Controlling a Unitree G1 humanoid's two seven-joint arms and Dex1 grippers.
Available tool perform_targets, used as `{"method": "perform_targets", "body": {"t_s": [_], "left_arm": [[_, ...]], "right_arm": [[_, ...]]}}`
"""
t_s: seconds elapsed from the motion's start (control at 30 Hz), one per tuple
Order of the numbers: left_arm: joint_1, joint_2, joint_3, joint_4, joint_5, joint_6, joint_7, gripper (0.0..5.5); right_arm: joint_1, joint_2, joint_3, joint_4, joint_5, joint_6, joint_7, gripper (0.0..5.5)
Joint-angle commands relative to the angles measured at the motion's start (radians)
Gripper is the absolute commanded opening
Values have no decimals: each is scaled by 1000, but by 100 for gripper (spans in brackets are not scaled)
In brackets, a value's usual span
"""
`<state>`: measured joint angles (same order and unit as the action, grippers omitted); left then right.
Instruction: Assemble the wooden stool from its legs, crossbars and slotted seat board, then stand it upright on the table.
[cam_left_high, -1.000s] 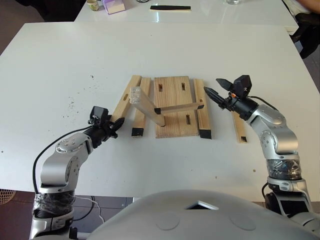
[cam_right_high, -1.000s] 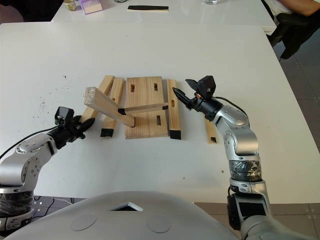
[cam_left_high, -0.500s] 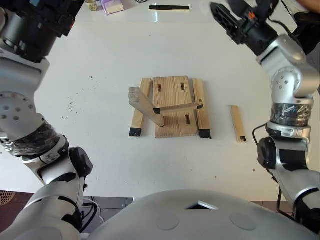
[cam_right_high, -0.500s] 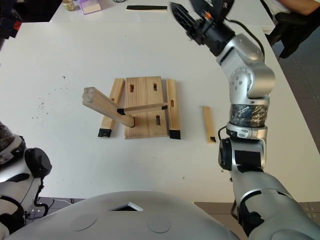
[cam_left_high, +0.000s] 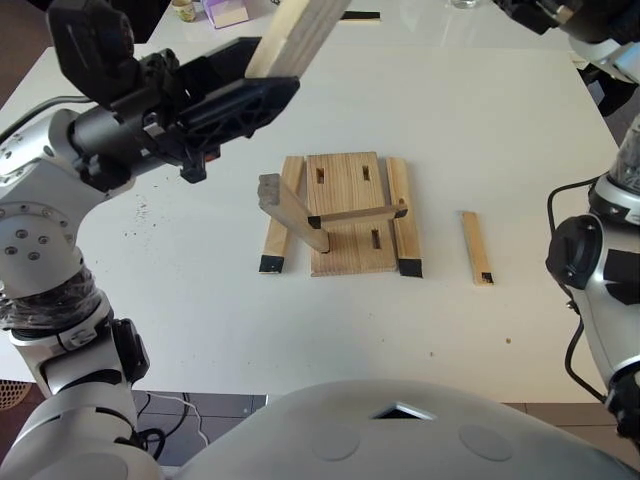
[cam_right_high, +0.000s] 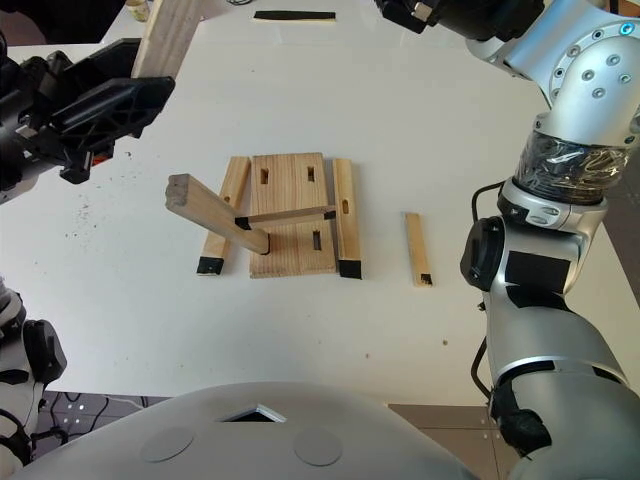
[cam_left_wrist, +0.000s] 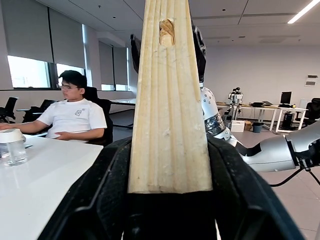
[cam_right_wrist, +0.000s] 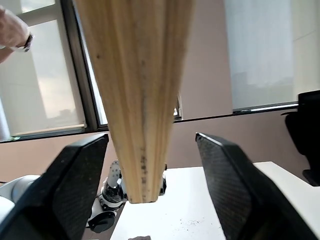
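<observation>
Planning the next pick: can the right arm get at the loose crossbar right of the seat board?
Probably yes. The crossbar lies alone on bare table on that arm's side, nothing over it; the right gripper is raised high and open.

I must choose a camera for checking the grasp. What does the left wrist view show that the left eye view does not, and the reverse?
The left wrist view adds the slot hole near the middle of the held leg, and the fingers pressed on its sides. The left eye view adds the table with the seat board, a tilted leg standing on it, a crossbar running from that leg across the board, two legs lying flat beside it, and a loose crossbar. Both show the left hand shut on the leg.
</observation>
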<state>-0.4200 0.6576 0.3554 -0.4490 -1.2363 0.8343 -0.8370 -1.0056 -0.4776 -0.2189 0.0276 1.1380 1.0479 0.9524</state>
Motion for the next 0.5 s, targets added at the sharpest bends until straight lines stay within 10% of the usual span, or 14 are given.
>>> {"method": "perform_targets", "body": {"t_s": [0.03, 0.5], "left_arm": [[4, -3, -25, -11, 1, -23, -4, 204], [46, 11, -52, -26, 5, -43, -22, 204]], "right_arm": [[-25, -2, 26, -19, -1, 2, 25, 321], [-16, 37, 46, -55, 15, -2, 21, 290]]}}
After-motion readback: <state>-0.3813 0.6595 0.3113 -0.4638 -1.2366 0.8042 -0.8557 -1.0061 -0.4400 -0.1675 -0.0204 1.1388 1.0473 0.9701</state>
